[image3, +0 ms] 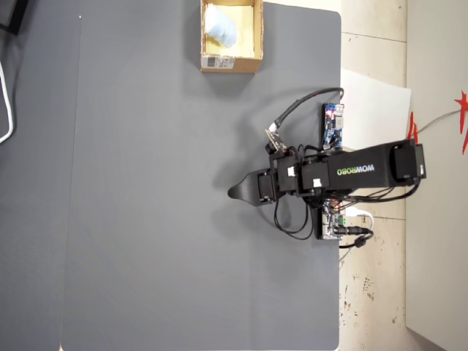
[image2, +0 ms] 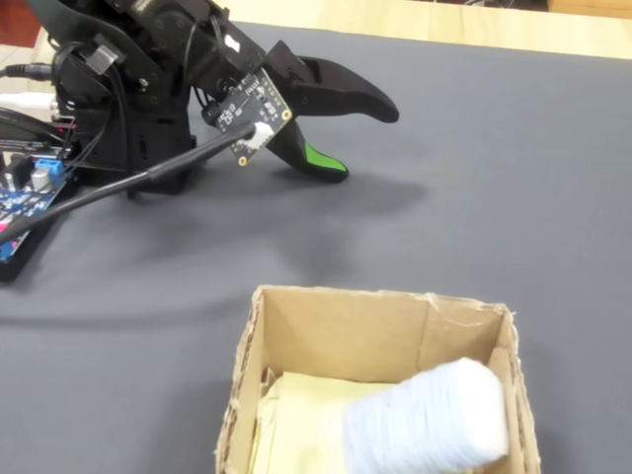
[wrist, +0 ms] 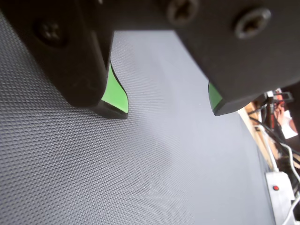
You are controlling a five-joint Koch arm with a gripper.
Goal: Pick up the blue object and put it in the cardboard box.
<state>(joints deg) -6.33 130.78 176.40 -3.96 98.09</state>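
blue object [image2: 427, 423] is lying inside cardboard box [image2: 336, 331], 11 o'clock of arm in overhead view. gripper [image2: 360, 138] is gaping wide, gripping nothing. you are keeping it parked clear; task reads complete.

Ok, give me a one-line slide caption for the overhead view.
Koch arm with its gripper folded back over the grey mat, the blue object already inside the cardboard box at the top edge.

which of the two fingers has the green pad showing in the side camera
The lower finger, resting near the mat; its green pad faces the camera. The upper finger looks all black from there.
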